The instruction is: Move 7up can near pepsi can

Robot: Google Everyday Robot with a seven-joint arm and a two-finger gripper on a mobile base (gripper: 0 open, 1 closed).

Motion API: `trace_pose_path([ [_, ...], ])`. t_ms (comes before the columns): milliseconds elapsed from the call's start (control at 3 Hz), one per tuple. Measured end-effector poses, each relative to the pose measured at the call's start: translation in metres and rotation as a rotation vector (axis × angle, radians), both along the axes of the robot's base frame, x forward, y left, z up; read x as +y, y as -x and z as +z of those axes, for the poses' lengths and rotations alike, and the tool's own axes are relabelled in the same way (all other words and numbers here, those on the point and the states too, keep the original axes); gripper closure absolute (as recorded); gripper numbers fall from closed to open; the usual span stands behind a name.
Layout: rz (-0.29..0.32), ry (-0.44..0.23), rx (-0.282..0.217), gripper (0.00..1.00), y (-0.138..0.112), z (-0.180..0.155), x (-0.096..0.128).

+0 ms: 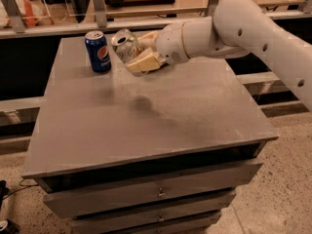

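The pepsi can (98, 51), dark blue with a round logo and silver top, stands upright at the far left of the grey table top (146, 111). My gripper (138, 52) is shut on the 7up can (125, 45), a pale silver can held tilted with its top toward the camera, in the air just right of the pepsi can. A small gap shows between the two cans. My white arm (234, 26) reaches in from the upper right.
The table is a grey cabinet with drawers (156, 194) below its front edge. A railing with posts (97, 9) and a bench run behind the table. The speckled floor (282, 179) lies to the right.
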State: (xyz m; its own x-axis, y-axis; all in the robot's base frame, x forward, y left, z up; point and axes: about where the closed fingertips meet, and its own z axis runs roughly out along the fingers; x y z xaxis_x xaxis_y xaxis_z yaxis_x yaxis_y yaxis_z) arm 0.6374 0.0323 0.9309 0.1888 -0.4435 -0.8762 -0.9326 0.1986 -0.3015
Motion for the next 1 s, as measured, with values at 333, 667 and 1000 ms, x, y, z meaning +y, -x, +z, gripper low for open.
trace_pose_path([
  [333, -0.051, -0.058, 0.068, 1.0, -0.004, -0.008, 0.027],
  [667, -0.096, -0.116, 0.11, 1.0, -0.009, -0.024, 0.055],
  [1000, -0.154, -0.174, 0.13, 1.0, -0.019, -0.032, 0.072],
])
